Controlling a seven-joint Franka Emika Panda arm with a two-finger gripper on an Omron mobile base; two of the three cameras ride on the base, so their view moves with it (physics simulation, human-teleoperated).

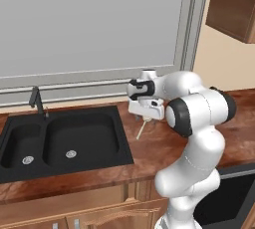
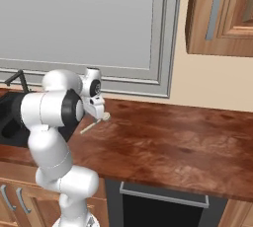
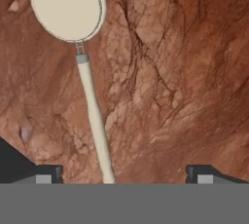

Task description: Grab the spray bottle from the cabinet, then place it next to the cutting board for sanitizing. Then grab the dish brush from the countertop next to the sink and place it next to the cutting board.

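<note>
The arm was folded forward over the countertop (image 1: 159,148), with the gripper (image 1: 148,118) pointing down just beside the right rim of the sink (image 1: 64,141). Below it lay the dish brush (image 1: 141,129), flat on the dark reddish wood, a little way off from the sink's right edge and angled away from it. In the right base view the brush (image 2: 92,123) showed its rounded head at the end farther from the sink, its handle slanting back toward the basin.

From the hand view the brush (image 3: 90,96) ran the length of the picture, its round pale head at the top and the thin cream handle passing down between the two dark fingertips (image 3: 48,173). The fingers stood spread wide, one on each side of the handle and neither touching it, so nothing was held. A dark corner at the lower left of that view was the sink's edge.

A brown wall cabinet (image 2: 220,16) hung well to the right of the sink, above the counter. The sink's slim black faucet (image 1: 36,101) stood at its back rim.
</note>
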